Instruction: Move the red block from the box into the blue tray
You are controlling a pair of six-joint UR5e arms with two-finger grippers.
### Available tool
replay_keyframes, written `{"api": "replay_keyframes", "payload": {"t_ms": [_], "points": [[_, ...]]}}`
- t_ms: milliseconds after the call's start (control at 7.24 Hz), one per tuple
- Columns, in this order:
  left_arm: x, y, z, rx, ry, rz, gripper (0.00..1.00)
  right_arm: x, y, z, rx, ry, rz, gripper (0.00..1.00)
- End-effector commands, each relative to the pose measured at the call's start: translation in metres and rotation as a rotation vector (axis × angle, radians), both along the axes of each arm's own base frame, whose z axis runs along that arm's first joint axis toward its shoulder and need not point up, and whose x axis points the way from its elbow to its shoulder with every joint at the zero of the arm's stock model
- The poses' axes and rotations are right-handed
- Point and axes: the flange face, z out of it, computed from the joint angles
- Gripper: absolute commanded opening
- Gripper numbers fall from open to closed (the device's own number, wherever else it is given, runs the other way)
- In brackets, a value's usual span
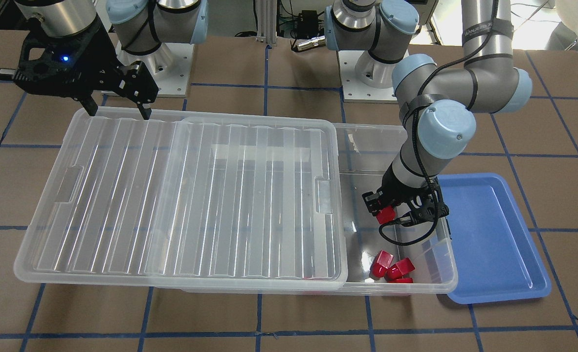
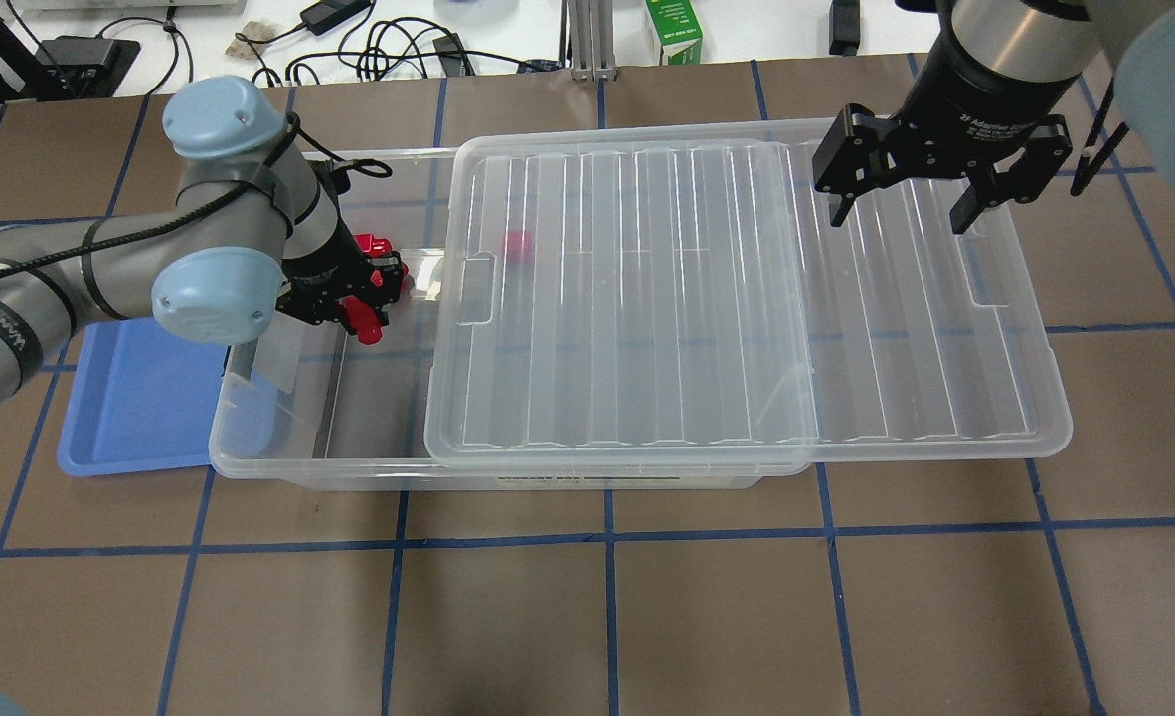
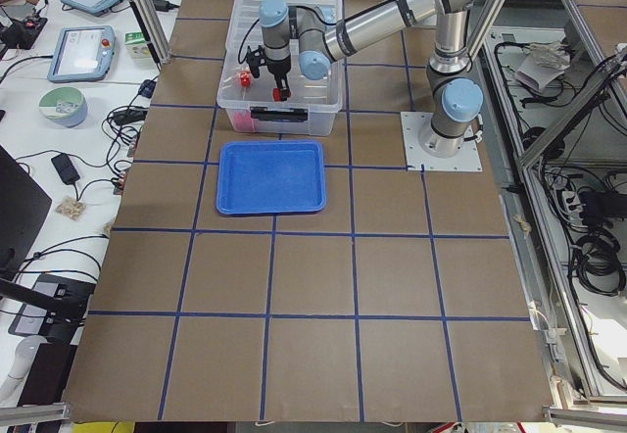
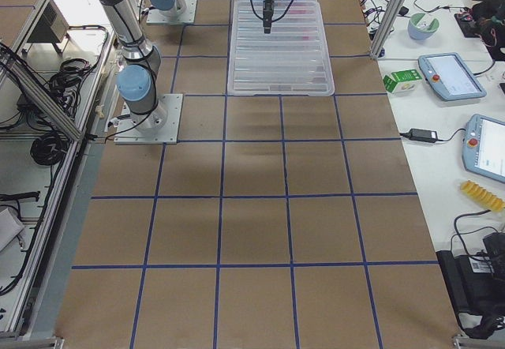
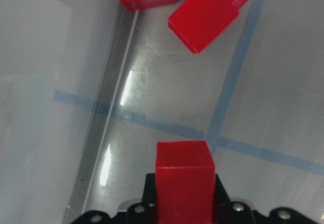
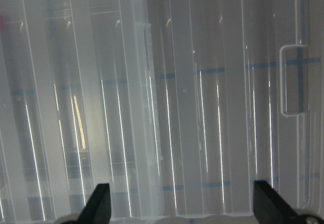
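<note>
My left gripper (image 1: pixel 383 209) is inside the open end of the clear box (image 1: pixel 400 131), shut on a red block (image 1: pixel 387 214) and holding it above the box floor. In the left wrist view the held block (image 5: pixel 184 177) sits between the jaws, with other red blocks (image 5: pixel 207 17) on the floor ahead. Several red blocks (image 1: pixel 391 267) lie in the box corner. The blue tray (image 1: pixel 494 234) lies on the table right beside that end of the box. My right gripper (image 2: pixel 908 211) is open and empty above the slid-aside lid (image 2: pixel 727 298).
The ribbed lid covers most of the box and overhangs its far end. One red block (image 2: pixel 517 244) shows dimly under the lid. The arm bases (image 1: pixel 162 68) stand behind the box. The table is brown with blue tape lines.
</note>
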Motion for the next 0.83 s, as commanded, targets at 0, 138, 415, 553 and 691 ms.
{"api": "replay_keyframes", "payload": {"t_ms": [0,138,415,553,691], "points": [[0.003,0.002,0.103,0.028,0.018,-0.074,0.05,-0.06,-0.012,0.001,0.001,0.078,0.041,1.0],[0.018,-0.003,0.136,0.02,0.003,-0.124,0.05,-0.104,-0.017,-0.004,0.012,0.071,0.073,1.0],[0.098,-0.014,0.138,0.014,-0.006,-0.205,0.05,-0.179,-0.032,-0.035,0.084,0.071,0.045,0.99],[0.145,-0.017,0.121,0.036,0.012,-0.205,0.04,-0.199,-0.038,-0.054,0.135,0.092,0.044,0.96],[0.186,-0.015,0.102,0.047,0.061,-0.208,0.04,-0.211,-0.047,-0.071,0.118,0.098,0.105,0.97]]}}
